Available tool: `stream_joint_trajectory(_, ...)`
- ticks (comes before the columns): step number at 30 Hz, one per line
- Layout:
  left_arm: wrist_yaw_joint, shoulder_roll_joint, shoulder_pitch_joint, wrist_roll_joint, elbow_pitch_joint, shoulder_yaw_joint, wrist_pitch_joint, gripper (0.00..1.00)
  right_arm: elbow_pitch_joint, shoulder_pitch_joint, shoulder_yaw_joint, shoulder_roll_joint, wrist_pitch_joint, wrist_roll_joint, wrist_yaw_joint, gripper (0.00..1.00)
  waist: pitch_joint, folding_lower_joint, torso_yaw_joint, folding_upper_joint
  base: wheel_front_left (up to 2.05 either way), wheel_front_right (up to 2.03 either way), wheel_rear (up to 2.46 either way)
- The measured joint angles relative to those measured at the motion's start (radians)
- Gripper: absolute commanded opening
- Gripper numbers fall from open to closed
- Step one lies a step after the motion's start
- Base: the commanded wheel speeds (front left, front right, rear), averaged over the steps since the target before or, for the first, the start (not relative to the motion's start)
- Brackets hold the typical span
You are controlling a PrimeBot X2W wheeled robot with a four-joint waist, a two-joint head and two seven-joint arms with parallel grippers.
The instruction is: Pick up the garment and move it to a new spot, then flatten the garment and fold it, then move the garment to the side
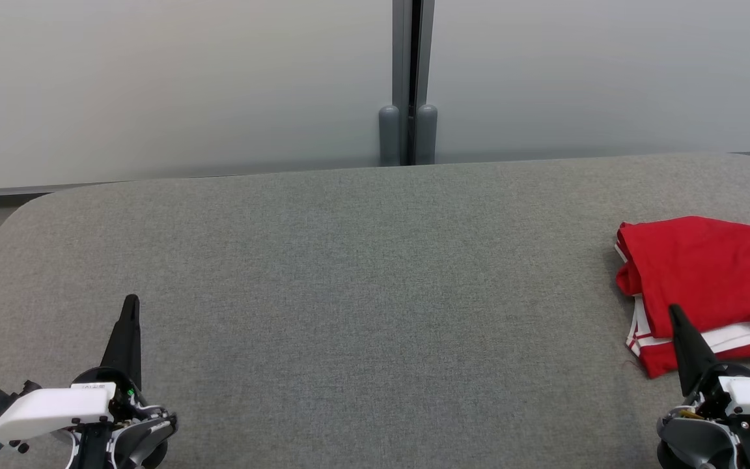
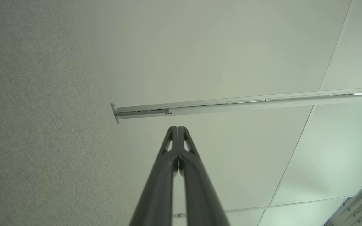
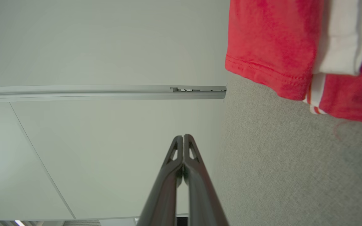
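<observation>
The garment point(image 1: 700, 273) is a red jersey with white trim and dark lettering, lying folded at the right edge of the grey fabric surface point(image 1: 362, 273). Its red hem and white band also fill the top right of the right wrist view as the garment point(image 3: 272, 47). My right gripper point(image 1: 676, 312) is shut and empty, its tip over the garment's near edge; whether it touches the cloth I cannot tell. In its own wrist view the right gripper point(image 3: 183, 137) has both fingers pressed together. My left gripper point(image 1: 131, 301) is shut and empty at the lower left, far from the garment, its fingers closed in the left gripper point(image 2: 178, 128) wrist view.
A pale wall with a grey vertical post point(image 1: 409, 85) stands behind the surface's far edge. The surface has rounded corners at the far left and far right. A wide stretch of bare grey fabric lies between the two grippers.
</observation>
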Motion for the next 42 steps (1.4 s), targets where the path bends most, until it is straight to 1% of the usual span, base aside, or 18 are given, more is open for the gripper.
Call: stream_joint_trajectory(42,0.000,0.000,0.000,0.000,0.000,0.000,0.000,0.00,0.000,0.000,0.000,0.000,0.000,0.000,0.000,0.00,0.000,0.0000,0.000,0.0000,0.00,0.00,0.00)
